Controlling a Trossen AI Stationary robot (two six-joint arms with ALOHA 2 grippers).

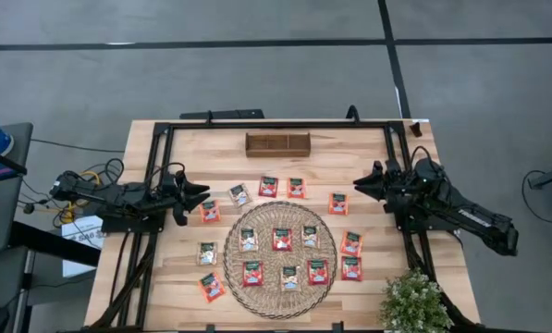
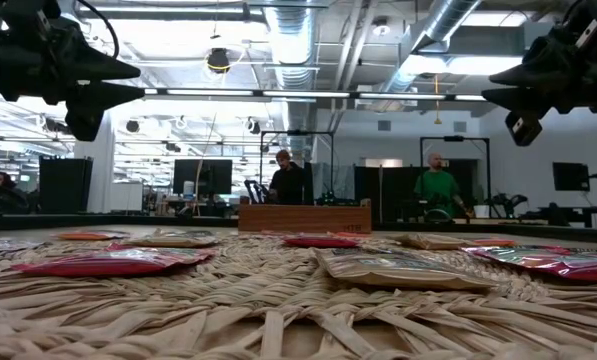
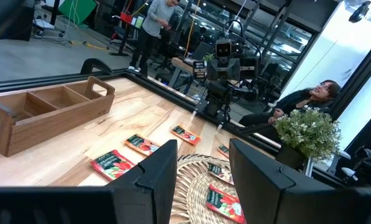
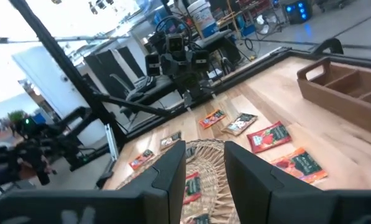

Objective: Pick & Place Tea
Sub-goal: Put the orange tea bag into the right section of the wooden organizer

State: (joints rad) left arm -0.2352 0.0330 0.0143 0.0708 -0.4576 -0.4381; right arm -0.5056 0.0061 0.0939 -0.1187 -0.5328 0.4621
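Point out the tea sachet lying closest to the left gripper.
The red-orange sachet off the woven mat, just right of the left gripper in the high view. The cream sachet lies farther off.

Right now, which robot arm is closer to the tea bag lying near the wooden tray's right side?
Probably the right. The right gripper hovers open beside that sachet; the left gripper is across the mat, by another sachet.

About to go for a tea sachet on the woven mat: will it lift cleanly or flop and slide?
The small flat square red-orange tea sachet on the big round woven mat looks thin and probably light, so likely floppy. Its glossy film suggests it may slip. The mat's ridged weave could help the right end effector catch an edge.
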